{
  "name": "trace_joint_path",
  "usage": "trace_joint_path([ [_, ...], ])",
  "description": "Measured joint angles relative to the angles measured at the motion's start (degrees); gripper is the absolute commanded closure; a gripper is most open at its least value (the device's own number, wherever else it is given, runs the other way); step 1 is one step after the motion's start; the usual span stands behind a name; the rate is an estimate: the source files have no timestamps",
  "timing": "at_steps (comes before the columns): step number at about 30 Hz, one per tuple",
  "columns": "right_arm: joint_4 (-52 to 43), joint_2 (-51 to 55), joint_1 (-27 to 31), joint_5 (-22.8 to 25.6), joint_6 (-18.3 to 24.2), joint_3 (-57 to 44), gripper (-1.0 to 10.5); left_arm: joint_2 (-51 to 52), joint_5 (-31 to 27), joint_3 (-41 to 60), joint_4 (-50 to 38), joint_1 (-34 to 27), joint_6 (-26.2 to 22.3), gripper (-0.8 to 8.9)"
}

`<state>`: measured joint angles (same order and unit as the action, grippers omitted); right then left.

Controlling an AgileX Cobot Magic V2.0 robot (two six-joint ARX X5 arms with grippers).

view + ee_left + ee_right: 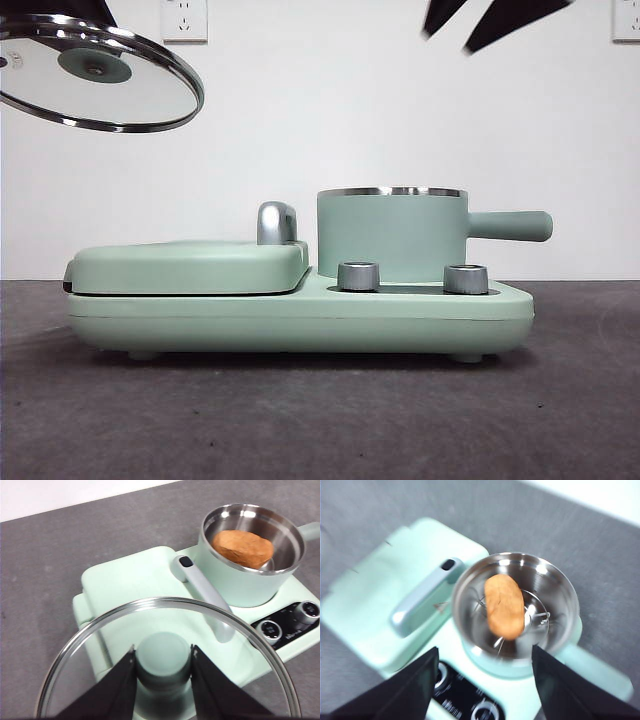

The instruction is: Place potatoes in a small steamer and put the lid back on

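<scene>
The potato (505, 605), an orange-brown lump, lies inside the small steamer (470, 585), a mint green pot with a steel rim. From the left wrist view the potato (242, 547) shows in the same pot (240, 582). My left gripper (162, 652) is shut on the green knob of the glass lid (235, 655). It holds the lid (95, 70) tilted in the air, high and to the left of the steamer (390, 235). My right gripper (482, 680) stands open above the pot with nothing in it; its black tips (450, 35) show blurred at the top.
The steamer stands on a mint green appliance base (300, 315) with two steel dials (359, 276) in front. A flat hinged grill plate (190, 265) with a grey handle (205, 590) fills the base's left half. Grey tabletop surrounds it.
</scene>
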<state>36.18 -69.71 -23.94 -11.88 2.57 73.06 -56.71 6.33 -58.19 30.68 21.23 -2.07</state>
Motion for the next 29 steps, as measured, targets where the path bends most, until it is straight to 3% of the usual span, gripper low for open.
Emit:
trace_joint_path([
  [6,-0.96,14.16,0.00,2.43,-1.73,-12.33,6.6,0.00,5.35,0.00,0.00,0.04,-0.02,8.05],
  [15,-0.87,31.63,0.00,5.90,-6.45,-23.54,6.6,-0.09,5.60,0.00,-1.53,1.22,0.00,8.05],
  [29,4.44,37.48,0.00,7.43,-7.61,-26.34,6.6,-13.97,2.56,0.00,-20.63,9.49,-0.02,8.04],
])
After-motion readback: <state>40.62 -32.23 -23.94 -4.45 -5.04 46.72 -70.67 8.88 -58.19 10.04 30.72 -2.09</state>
